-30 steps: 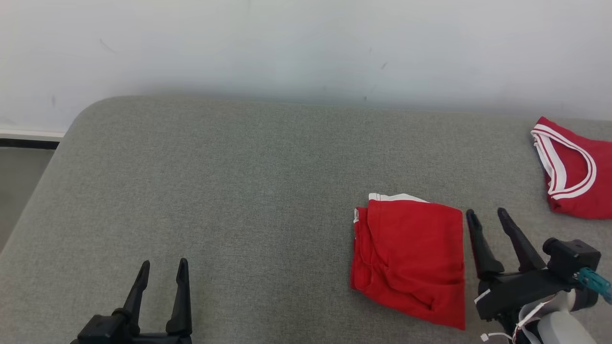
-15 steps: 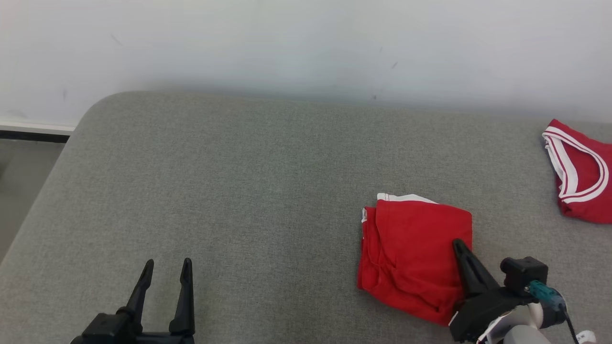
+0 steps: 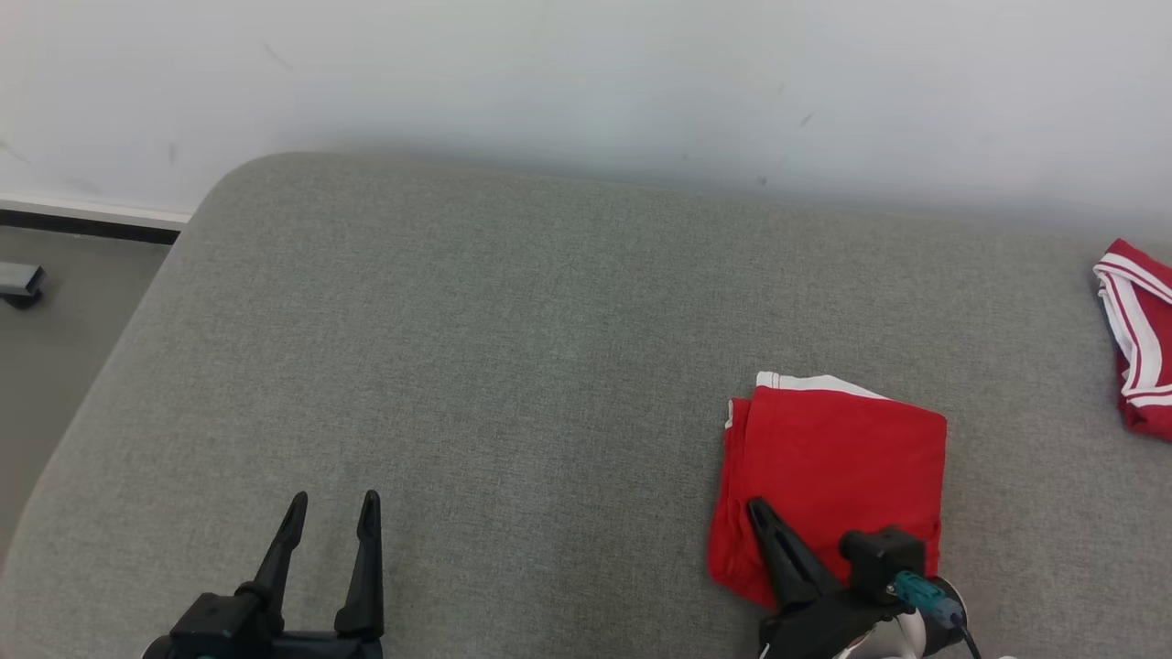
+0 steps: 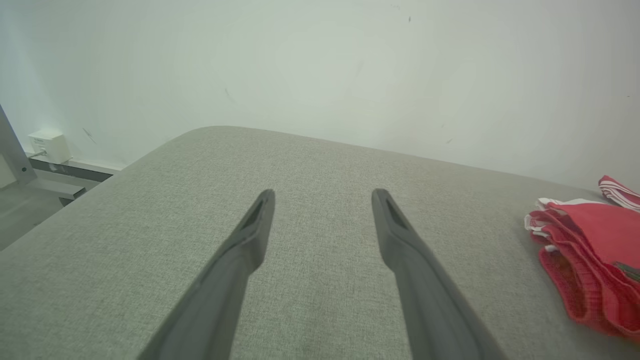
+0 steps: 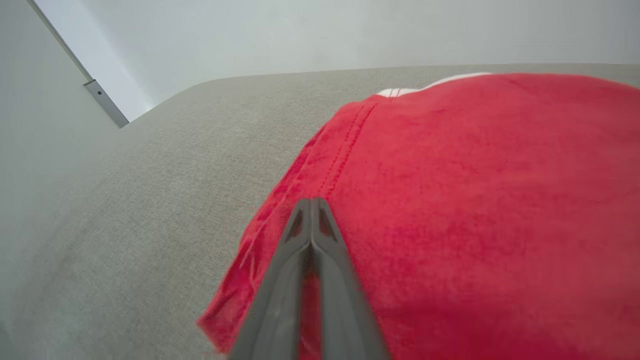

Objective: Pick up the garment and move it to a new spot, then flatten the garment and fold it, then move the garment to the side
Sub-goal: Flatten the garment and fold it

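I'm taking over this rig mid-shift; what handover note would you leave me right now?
Left gripper open, empty, above the grey cushion.
Right gripper shut, tips over the near left part of the folded red garment; whether it pinches cloth is unclear.
Done: garment folded, lying right of centre.
Left: move it aside.
Another red striped garment lies at far right.

Red garment point(image 3: 842, 448) folded flat, white trim at far edge
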Controlling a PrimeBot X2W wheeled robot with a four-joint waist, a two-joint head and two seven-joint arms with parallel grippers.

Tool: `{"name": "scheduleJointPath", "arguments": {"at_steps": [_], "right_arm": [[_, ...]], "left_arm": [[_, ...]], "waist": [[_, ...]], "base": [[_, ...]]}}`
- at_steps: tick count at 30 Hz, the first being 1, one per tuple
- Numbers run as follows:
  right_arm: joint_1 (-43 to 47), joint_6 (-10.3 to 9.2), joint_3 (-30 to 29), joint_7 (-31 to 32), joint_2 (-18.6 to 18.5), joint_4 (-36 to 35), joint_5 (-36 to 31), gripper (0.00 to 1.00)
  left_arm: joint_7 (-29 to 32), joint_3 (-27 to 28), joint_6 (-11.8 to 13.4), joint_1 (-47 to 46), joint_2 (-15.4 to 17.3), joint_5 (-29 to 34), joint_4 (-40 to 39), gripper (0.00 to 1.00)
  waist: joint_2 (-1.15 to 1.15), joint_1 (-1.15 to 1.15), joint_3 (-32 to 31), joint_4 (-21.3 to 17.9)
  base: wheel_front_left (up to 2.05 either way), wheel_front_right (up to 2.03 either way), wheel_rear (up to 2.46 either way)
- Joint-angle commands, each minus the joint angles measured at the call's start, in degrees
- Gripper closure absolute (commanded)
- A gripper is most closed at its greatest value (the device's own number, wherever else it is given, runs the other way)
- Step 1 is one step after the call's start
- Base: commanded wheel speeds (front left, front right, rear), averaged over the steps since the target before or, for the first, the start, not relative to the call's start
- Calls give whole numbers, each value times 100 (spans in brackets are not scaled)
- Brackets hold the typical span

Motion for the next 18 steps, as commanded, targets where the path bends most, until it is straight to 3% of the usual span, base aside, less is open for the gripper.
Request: {"name": "scheduleJointPath", "arguments": {"at_steps": [1,8,18], "right_arm": [[66,-16,82,-22,56,-14,2,100],[13,-16,258,-23,129,-175,36,100],[82,-16,-231,-22,-1,-959,-235,100]], "left_arm": [[-17,-2,6,-67,9,-16,17,0],[-17,-25,6,-95,2,-20,39,0],[-18,4,6,-35,60,44,4,0]], "waist": [[0,0,16,19],[0,0,38,-35],[0,0,-37,-410]], "base": [[0,0,0],[0,0,0],[0,0,0]]}}
